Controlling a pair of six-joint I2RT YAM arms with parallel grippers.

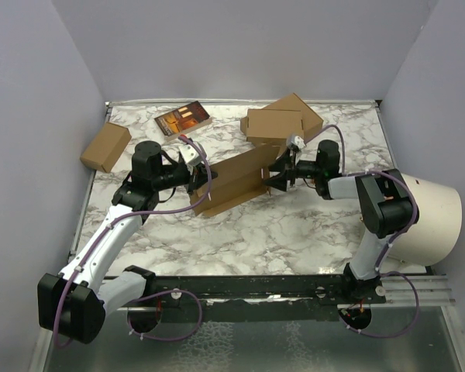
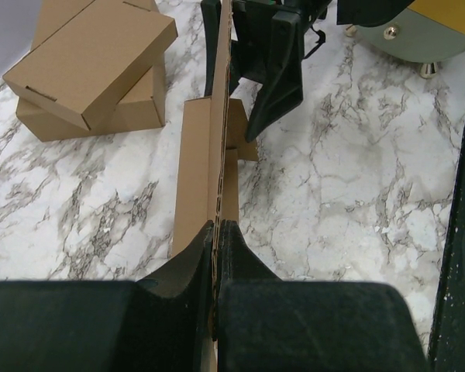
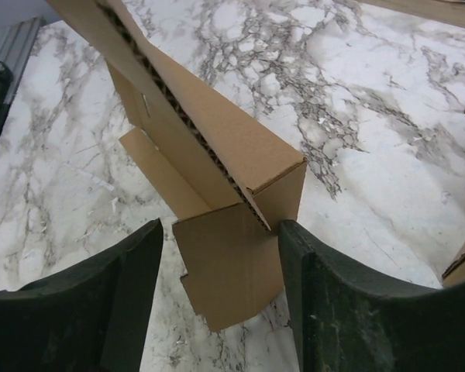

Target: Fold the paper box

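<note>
Two arms at paper box (image 1: 236, 177): my left gripper (image 2: 217, 236) pinches wall edge so it stands upright; right gripper (image 3: 221, 248) gapes around end flap, likely to fold.

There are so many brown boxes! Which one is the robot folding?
Look at the middle of the marble table. The paper box is the thin cardboard piece standing up on its edge, pinched at one end by the left hand, with the right hand around its other end. The stacked boxes and the small carton sit farther back, flat and closed up.
</note>
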